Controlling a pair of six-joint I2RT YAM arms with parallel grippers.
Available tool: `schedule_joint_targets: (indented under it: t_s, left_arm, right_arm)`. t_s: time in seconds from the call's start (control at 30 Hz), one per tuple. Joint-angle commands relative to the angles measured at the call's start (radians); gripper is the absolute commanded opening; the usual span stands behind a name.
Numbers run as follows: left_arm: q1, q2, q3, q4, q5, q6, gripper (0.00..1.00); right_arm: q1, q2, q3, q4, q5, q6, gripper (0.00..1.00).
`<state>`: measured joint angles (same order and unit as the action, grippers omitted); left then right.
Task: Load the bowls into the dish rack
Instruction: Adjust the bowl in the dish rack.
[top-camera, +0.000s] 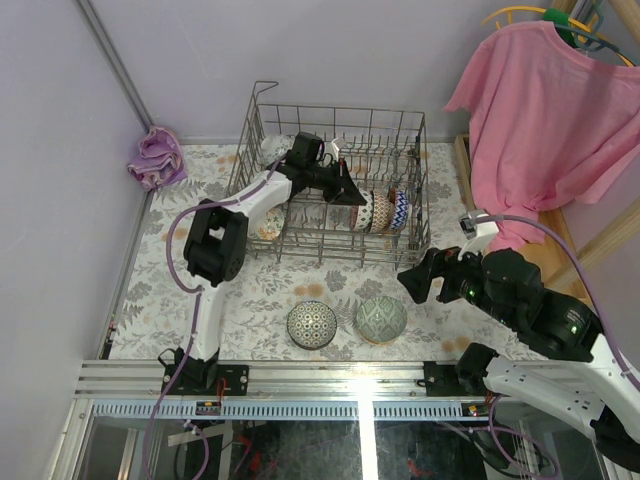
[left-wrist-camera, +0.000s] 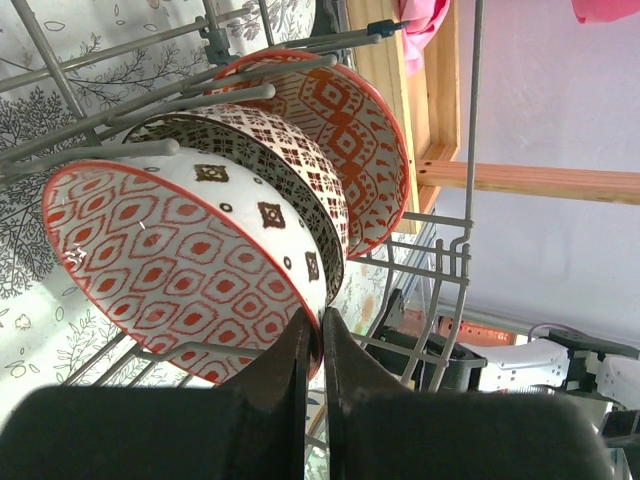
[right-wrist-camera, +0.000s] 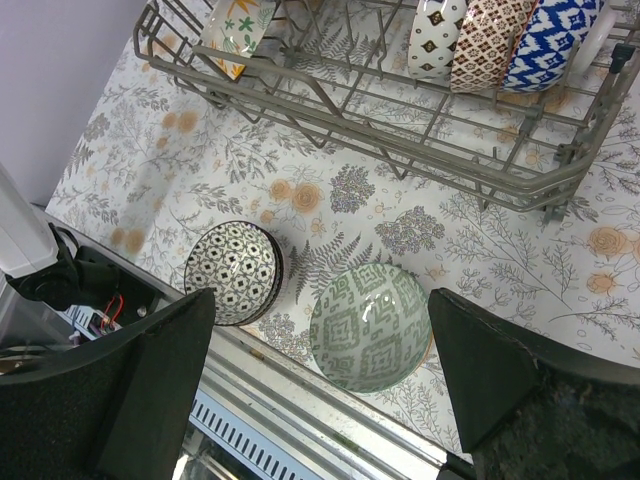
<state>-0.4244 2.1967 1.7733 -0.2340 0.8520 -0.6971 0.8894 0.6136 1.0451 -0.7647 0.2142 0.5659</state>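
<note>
The grey wire dish rack (top-camera: 340, 108) stands at the back of the table with several bowls upright between its tines. My left gripper (top-camera: 350, 192) reaches into it and is shut on the rim of a red-and-white bowl (left-wrist-camera: 180, 260), pinched between the jaws of the left gripper (left-wrist-camera: 318, 320). Two more patterned bowls (left-wrist-camera: 340, 130) stand behind it. My right gripper (top-camera: 415, 283) hangs open over a pale green bowl (right-wrist-camera: 372, 325) on the table, not touching it. A black-and-white bowl (right-wrist-camera: 232, 271) sits to its left.
A floral bowl (right-wrist-camera: 235, 25) leans in the rack's left part. A blue-and-white bowl (right-wrist-camera: 550, 35) stands at the row's right end. A purple cloth (top-camera: 157, 158) lies at the back left. A pink shirt (top-camera: 550, 110) hangs at the right above a wooden frame.
</note>
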Motion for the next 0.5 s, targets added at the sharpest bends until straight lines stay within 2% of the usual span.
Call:
schedule_joint_targets:
  t_s: [0.0, 0.47]
  left_arm:
    - [0.016, 0.024, 0.065, -0.017, 0.140, 0.002, 0.00]
    - [0.022, 0.076, 0.136, -0.079, 0.224, 0.078, 0.00]
  right_arm:
    - [0.002, 0.023, 0.025, 0.053, -0.030, -0.003, 0.95]
    - [0.001, 0.171, 0.103, 0.073, -0.040, -0.033, 0.94]
